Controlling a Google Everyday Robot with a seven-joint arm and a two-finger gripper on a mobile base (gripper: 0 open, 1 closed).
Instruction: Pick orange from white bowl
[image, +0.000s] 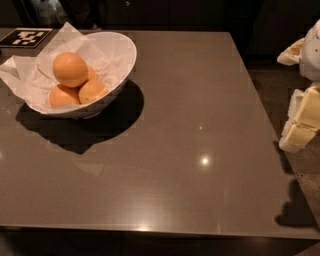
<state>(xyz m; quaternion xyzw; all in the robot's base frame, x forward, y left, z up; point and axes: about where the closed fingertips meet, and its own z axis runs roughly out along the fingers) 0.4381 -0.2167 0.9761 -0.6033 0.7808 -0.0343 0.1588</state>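
One grey worktop. White bowl sits far left on it, lined with crumpled paper. Hand is off the worktop's right edge, well apart from the bowl; it's wide open. Orange is in the bowl, on top of the smaller oranges.

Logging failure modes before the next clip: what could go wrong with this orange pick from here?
1. The orange rests on top of smaller oranges; an off-centre touch could roll it or shift the pile.
2. Crumpled paper lines the white bowl and might get caught along with the fruit.
3. The gripper sits beyond the right edge of the table, far from the bowl, so the long reach may drift.
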